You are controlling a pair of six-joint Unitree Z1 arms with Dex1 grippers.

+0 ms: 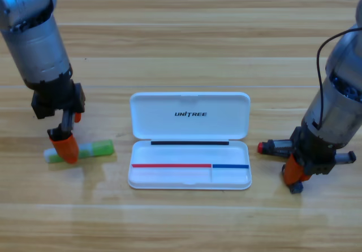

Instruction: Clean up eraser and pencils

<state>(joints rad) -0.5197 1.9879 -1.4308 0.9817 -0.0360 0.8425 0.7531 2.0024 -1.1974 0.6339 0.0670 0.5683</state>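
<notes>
The light green pencil (96, 149) lies flat left of the white case. My left gripper (67, 148) points down onto its left part, so its orange jaws cover the stick there. Right of the case lies the black pencil (274, 147), its red end toward the case and its far part hidden under the right arm. My right gripper (294, 174) points down just below that pencil, over the eraser (296, 188). Only a small dark corner of the eraser shows under the orange jaws.
The white case (189, 179) lies open in the middle of the wooden table, its lid (189, 129) folded back toward the far side. A black cable loops beside the right arm at the right edge.
</notes>
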